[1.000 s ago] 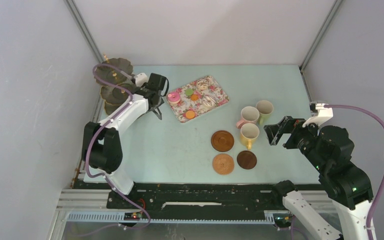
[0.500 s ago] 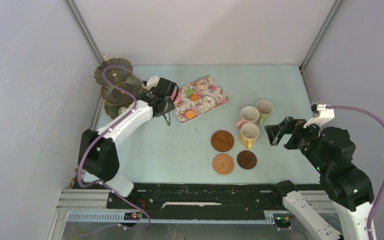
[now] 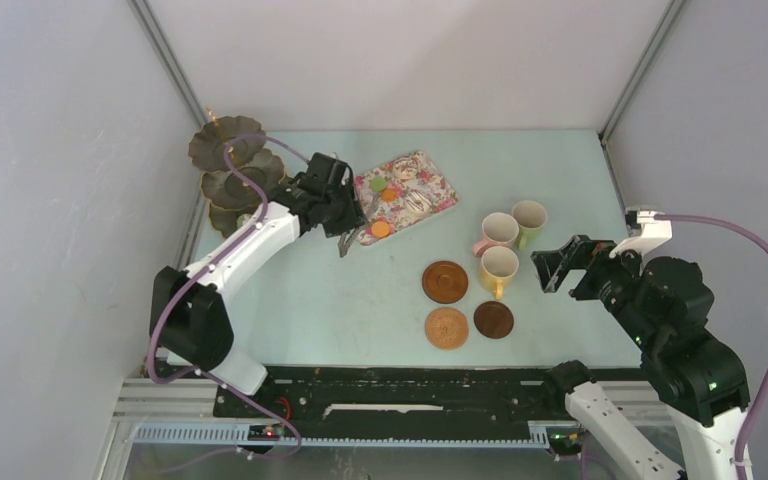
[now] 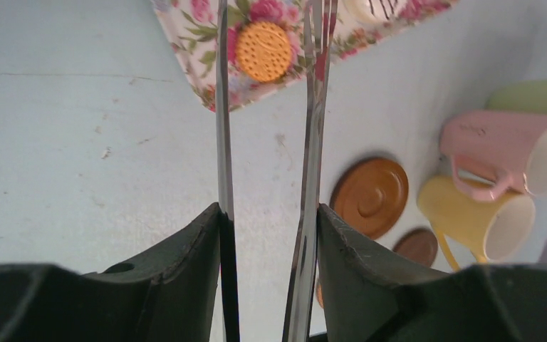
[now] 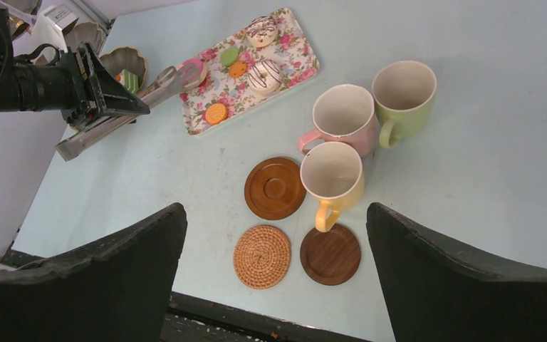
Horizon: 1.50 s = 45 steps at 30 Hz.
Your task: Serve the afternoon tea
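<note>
Left wrist view: tongs (image 4: 310, 142) pinched by left gripper (image 4: 267, 214), orange biscuit (image 4: 263, 50) on tray (image 4: 185, 28) seen between blades, which should be lowered squarely, then squeezed gently; right gripper (image 5: 274, 214) spread, empty.

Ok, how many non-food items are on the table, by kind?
Pink, green and yellow mugs: 3
Round brown coasters: 3
Flowered rectangular tray: 1
Dark scalloped three-tier stand: 1
Long metal tongs: 1
Total: 9

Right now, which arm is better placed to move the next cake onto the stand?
Left. The left claw grips the tongs, tips over the tray, with the stand beside it. The right claw is open and empty by the mugs.
</note>
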{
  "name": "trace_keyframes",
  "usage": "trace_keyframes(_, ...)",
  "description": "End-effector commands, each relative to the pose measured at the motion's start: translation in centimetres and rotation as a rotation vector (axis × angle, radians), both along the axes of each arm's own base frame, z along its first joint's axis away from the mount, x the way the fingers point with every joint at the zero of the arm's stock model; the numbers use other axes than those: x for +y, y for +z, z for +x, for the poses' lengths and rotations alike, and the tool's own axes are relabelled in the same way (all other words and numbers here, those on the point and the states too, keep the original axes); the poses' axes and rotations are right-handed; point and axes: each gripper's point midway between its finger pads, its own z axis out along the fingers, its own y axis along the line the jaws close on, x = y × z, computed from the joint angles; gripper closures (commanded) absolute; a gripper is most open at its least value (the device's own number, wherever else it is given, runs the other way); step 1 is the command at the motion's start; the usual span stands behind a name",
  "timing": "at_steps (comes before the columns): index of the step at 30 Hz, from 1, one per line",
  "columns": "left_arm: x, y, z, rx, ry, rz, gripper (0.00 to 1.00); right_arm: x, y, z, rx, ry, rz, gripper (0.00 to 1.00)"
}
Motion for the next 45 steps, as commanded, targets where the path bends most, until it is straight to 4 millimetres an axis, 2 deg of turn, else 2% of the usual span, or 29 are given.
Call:
trace_keyframes(1, -1.0, 2.5, -0.2, -0.036, -0.133, -0.109, 0.49, -0.5, 0.5, 0.1, -0.029, -0.022, -0.005, 0.0)
trace_keyframes(5, 0.8, 2.3, 0.2, -0.004, -0.152, -0.031, 0.49, -0.6, 0.5, 0.1, -0.032, -0.028, -0.004, 0.0)
trace_keyframes(10, 3.2, 2.9, 2.1, -0.009, -0.152, 0.113, 0.45, -0.5, 0.3, 0.2, -0.018, -0.031, -0.001, 0.0)
trace_keyframes(16, 4.8, 3.0, 4.5, 0.011, -0.143, 0.23, 0.44, -0.4, 0.4, 0.3, -0.015, -0.029, 0.009, 0.0)
trace_keyframes(30, 5.6, 1.4, 8.1, 0.054, -0.187, 0.341, 0.43, -0.1, 0.4, 0.6, -0.008, -0.028, 0.021, 0.0)
trace_keyframes(45, 5.5, 0.0, 9.5, 0.1, -0.223, 0.319, 0.42, -0.2, 0.2, 0.9, -0.001, -0.039, 0.01, 0.0)
